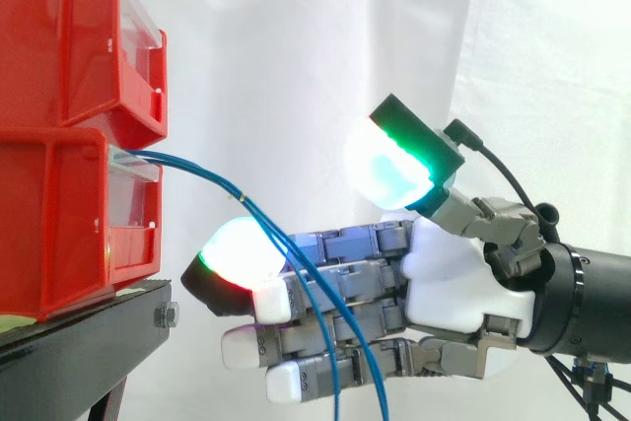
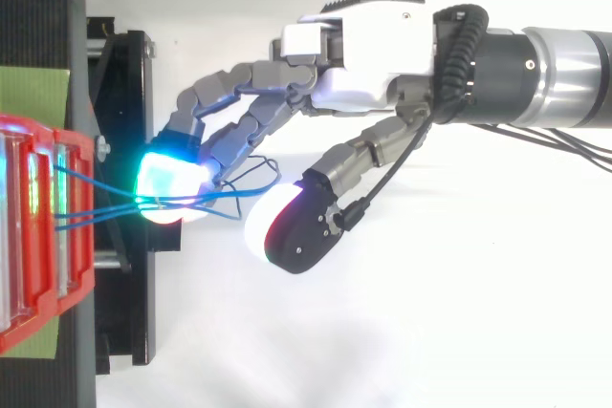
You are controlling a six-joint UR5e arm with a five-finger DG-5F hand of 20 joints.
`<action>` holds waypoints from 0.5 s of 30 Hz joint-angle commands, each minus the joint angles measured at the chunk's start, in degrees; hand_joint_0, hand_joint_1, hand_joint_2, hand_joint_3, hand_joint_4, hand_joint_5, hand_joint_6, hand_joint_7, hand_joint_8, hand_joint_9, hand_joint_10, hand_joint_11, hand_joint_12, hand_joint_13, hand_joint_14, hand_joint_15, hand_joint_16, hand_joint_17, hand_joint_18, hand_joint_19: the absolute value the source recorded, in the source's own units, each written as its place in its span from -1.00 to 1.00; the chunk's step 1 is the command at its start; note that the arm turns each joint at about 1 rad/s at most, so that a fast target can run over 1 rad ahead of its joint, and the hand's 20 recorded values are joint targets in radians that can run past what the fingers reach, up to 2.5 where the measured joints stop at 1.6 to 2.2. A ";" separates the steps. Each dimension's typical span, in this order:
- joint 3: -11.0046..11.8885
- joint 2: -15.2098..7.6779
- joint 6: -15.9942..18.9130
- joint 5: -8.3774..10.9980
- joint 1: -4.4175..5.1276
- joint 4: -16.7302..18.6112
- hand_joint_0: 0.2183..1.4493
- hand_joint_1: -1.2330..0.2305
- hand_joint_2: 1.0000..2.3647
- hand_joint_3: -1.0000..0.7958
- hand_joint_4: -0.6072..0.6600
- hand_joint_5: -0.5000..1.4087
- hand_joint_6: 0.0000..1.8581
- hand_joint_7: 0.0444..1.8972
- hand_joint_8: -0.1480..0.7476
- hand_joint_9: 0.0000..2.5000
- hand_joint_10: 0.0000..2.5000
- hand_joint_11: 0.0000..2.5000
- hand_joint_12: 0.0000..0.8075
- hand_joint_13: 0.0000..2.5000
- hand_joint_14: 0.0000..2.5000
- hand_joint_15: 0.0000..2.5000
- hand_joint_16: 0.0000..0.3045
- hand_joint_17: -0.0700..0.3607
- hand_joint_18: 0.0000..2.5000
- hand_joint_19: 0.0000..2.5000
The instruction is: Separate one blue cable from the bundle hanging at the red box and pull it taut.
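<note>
Step in hand: separating, w/ nothing gripped yet. The hand is reaching in from the right and is open: fingers are lying near straight toward the box, thumb is standing raised and well apart from them. The blue cables are coming out of the lower box front, running down & right across the fingers on the camera side, then hanging below the hand. In the top view they are converging at the glowing fingertip over the stand and looping near the fingers.

Next move, as I'm judging it: getting one strand alone betw. thumb and a fingertip, w/ the others slipping clear, then closing on it and drawing away from the box till the run is going straight. The thumb is needing to come down a long way first. Risk: strands are lying close together by the fingertip, so two could be getting caught at once.

Hard to make out:
- No. of strands: two or three approx, as they're overlapping.
- Whether any strand is passing betw. fingers or just lying against them.
- Whether the fingertip is touching them.

The anchor point inside the box is hidden. The lower cable ends are being cut off at the side view's bottom edge
</note>
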 commanded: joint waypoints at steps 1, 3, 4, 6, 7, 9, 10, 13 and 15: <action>0.72 0.07 -0.49 -0.37 -0.02 -0.11 -0.37 -0.31 -0.98 -0.31 0.50 -0.60 -0.46 0.13 0.11 -0.40 -0.99 -0.74 -0.33 -0.50 -0.99 -0.85 -0.79 -0.34 -0.48 -0.90; 1.24 0.07 -1.28 -0.73 -0.02 -0.46 -0.37 -0.32 -0.98 -0.30 0.47 -0.60 -0.46 0.17 0.11 -0.40 -0.99 -0.74 -0.33 -0.50 -0.99 -0.85 -0.79 -0.34 -0.47 -0.90; 1.33 0.07 -1.45 -0.81 -0.02 -0.55 -0.36 -0.32 -0.98 -0.29 0.43 -0.60 -0.46 0.19 0.12 -0.40 -0.99 -0.73 -0.33 -0.50 -0.99 -0.85 -0.79 -0.34 -0.47 -0.90; 1.51 0.07 -1.81 -0.99 -0.02 -0.90 -0.36 -0.32 -0.98 -0.28 0.41 -0.60 -0.46 0.24 0.12 -0.40 -0.99 -0.73 -0.33 -0.50 -0.99 -0.85 -0.79 -0.34 -0.47 -0.89; 1.60 0.07 -1.81 -0.99 -0.02 -0.90 -0.36 -0.32 -0.98 -0.27 0.36 -0.60 -0.46 0.29 0.12 -0.40 -0.99 -0.72 -0.33 -0.50 -0.99 -0.85 -0.79 -0.34 -0.47 -0.90; 1.77 0.07 -1.81 -1.08 -0.02 -1.07 -0.36 -0.32 -0.98 -0.26 0.35 -0.60 -0.46 0.34 0.12 -0.39 -0.99 -0.71 -0.33 -0.49 -0.99 -0.85 -0.79 -0.34 -0.47 -0.90; 1.86 0.07 -1.72 -1.08 -0.02 -1.07 -0.36 -0.33 -0.98 -0.25 0.33 -0.60 -0.46 0.40 0.12 -0.39 -0.99 -0.71 -0.33 -0.49 -0.99 -0.85 -0.79 -0.33 -0.47 -0.90; 2.47 0.07 -1.72 -0.99 -0.02 -1.60 -0.35 -0.33 -0.98 -0.25 0.31 -0.61 -0.41 0.41 0.13 -0.39 -0.99 -0.69 -0.32 -0.49 -0.99 -0.85 -0.79 -0.33 -0.47 -0.90; 2.74 0.16 -1.63 -0.99 -0.02 -1.86 -0.35 -0.34 -0.98 -0.25 0.31 -0.62 -0.36 0.35 0.14 -0.38 -0.99 -0.69 -0.31 -0.49 -0.99 -0.84 -0.78 -0.33 -0.46 -0.89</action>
